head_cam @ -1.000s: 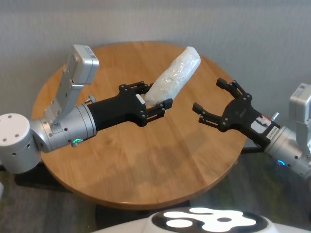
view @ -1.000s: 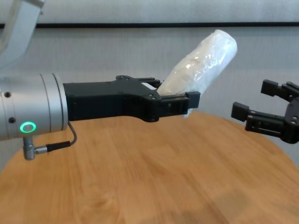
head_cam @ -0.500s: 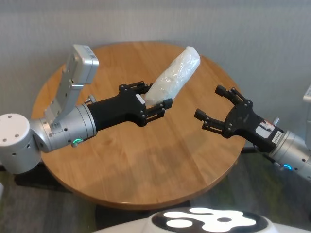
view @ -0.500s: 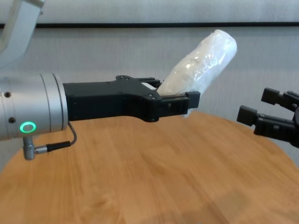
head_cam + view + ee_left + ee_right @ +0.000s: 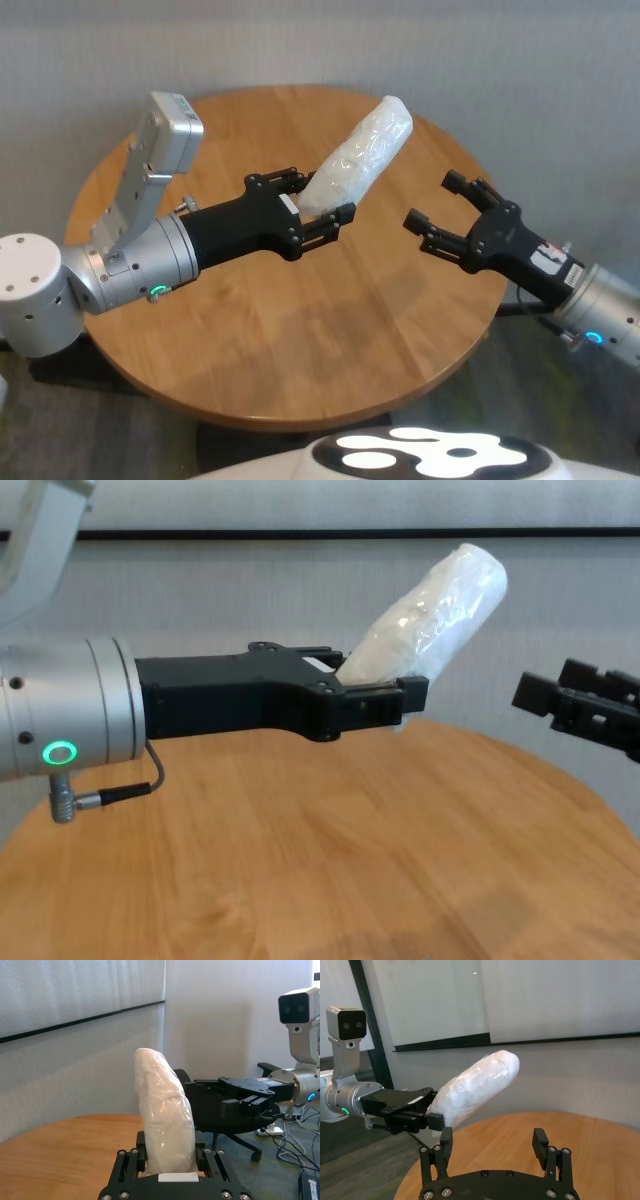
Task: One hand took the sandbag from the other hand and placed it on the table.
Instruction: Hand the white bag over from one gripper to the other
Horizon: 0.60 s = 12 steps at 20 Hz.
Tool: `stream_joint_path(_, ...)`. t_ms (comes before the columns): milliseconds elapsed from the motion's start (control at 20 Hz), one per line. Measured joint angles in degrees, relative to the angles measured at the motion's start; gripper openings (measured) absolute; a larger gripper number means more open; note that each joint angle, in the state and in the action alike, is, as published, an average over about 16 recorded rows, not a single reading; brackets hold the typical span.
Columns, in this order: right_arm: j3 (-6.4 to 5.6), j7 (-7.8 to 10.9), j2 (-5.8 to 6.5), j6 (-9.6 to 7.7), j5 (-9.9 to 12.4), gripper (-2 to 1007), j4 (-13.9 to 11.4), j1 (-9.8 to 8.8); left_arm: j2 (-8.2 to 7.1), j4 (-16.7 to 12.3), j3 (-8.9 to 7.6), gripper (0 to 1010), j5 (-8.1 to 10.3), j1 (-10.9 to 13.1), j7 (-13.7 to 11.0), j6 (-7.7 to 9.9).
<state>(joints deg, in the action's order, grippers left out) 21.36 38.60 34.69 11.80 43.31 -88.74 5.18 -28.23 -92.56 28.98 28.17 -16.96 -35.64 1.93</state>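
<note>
The sandbag [image 5: 360, 165], a white pouch in crinkly plastic, sticks up at a slant from my left gripper [image 5: 320, 197], the green-ringed hand, which is shut on its lower end above the table [image 5: 300, 340]. The chest view shows the sandbag [image 5: 430, 630] held well clear of the wooden top [image 5: 350, 870]. My right gripper [image 5: 432, 199], the blue-ringed hand, hangs open to the right of the bag, apart from it, with nothing between its fingers. In the right wrist view the open right gripper [image 5: 492, 1137] faces the sandbag [image 5: 475, 1087]. From the left wrist, the sandbag [image 5: 165, 1110] rises between the fingers.
The round table's right edge [image 5: 490, 300] lies under my right gripper. A black office chair [image 5: 225, 1135] and floor cables [image 5: 295, 1130] stand beyond the table. My white body [image 5: 420, 455] is at the near edge.
My right gripper has risen a little and turned toward the sandbag, its wrist moving slightly away to the right. The left arm and the bag have not moved.
</note>
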Motion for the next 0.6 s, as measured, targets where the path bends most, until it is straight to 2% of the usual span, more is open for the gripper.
stream_joint_path(350, -0.01, 0.95, -1.37, -3.81, 3.1, 1003, -0.5, -0.27, 0.00, 0.0, 0.00, 580, 0.00, 0.0, 0.0, 0.00)
stream_joint_path(600, 0.21, 2.00, -1.92, -5.35, 5.2, 1003, -0.7, -0.52, 0.00, 0.0, 0.00, 580, 0.00, 0.0, 0.0, 0.00)
